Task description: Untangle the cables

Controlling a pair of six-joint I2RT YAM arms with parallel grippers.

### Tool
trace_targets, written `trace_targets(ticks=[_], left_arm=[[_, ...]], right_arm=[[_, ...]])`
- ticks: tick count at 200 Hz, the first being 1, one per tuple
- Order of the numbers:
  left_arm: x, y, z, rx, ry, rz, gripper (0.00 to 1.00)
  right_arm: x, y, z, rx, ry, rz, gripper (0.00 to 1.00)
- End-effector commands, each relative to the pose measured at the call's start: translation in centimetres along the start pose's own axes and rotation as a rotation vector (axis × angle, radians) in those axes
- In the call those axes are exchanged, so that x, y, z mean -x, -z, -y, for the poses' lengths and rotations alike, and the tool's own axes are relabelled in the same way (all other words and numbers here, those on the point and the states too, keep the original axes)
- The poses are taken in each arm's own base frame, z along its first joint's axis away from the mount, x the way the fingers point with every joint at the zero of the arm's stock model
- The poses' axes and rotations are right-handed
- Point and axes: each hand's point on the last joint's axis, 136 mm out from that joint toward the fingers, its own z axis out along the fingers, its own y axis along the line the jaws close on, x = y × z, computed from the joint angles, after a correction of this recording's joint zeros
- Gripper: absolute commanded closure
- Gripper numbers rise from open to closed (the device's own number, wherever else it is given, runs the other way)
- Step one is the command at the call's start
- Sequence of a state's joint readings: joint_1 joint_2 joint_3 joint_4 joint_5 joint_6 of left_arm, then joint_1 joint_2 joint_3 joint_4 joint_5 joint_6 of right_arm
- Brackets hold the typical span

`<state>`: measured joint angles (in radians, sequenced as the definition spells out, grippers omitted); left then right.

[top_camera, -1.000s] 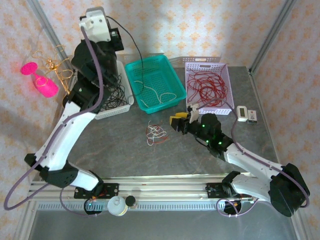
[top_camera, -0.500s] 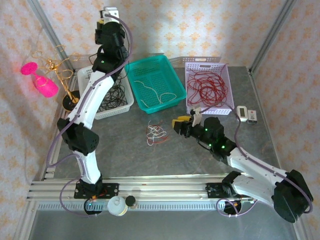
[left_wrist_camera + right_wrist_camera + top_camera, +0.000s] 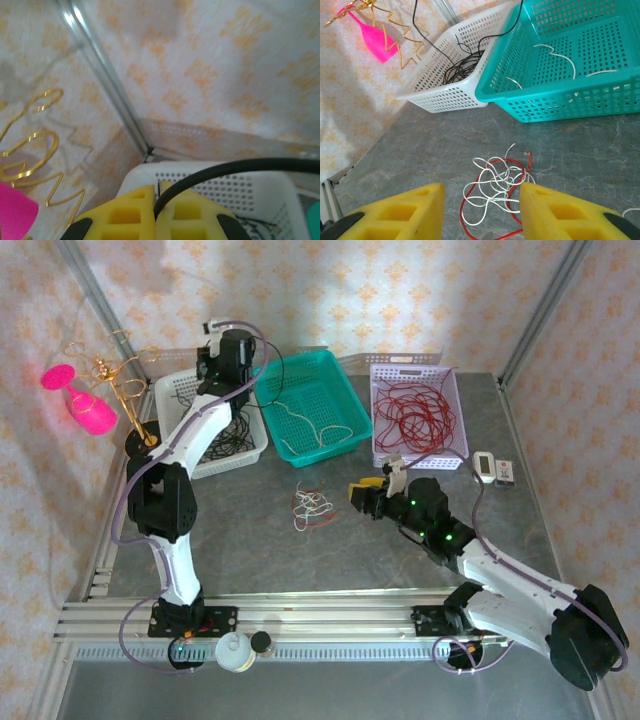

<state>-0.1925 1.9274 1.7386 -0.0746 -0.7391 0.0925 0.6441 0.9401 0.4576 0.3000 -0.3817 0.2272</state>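
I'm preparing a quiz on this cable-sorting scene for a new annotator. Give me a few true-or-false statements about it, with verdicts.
1. The left gripper is shut on a black cable. True.
2. The right gripper is clamped on the red-and-white tangle. False: its jaws stand open, and the tangle lies on the table ahead of them.
3. The teal basket holds red cables. False: it holds white cables. The red cables are in the lilac basket.
4. Black cables lie in the white basket. True.
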Motion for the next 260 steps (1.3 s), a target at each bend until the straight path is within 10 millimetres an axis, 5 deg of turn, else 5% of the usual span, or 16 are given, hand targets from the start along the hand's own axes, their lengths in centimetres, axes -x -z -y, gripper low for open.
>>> trace_targets(ticks=[1, 43, 75, 182, 221, 260], left_arm=[[2.3, 2.2, -3.9, 0.056, 0.136, 0.044, 1.00], [2.2, 3.6, -8.5, 0.271, 0.111, 0.041, 1.00], [0.7, 3.4, -10.0, 0.347, 0.092, 0.019, 1.00], [-5.4, -0.4, -6.3, 0.308, -0.030, -0.109, 1.00], [-10.4, -2.4, -4.8, 0.301, -0.059, -0.177, 1.00], [-12.7, -3.4, -4.7, 0.287, -0.059, -0.222, 0.99]], right_arm=[[-0.1, 0.1, 0.7, -0.025, -0.003, 0.013, 0.56], [-0.7, -0.7, 0.8, -0.020, -0.013, -0.009, 0.56], [-0.9, -1.0, 0.8, -0.014, -0.023, -0.020, 0.56], [-0.7, -1.5, 0.7, -0.016, -0.026, -0.037, 0.56], [-0.9, -1.5, 1.0, -0.031, -0.024, -0.046, 0.56], [-1.1, -1.6, 1.3, -0.046, -0.016, -0.051, 0.56]])
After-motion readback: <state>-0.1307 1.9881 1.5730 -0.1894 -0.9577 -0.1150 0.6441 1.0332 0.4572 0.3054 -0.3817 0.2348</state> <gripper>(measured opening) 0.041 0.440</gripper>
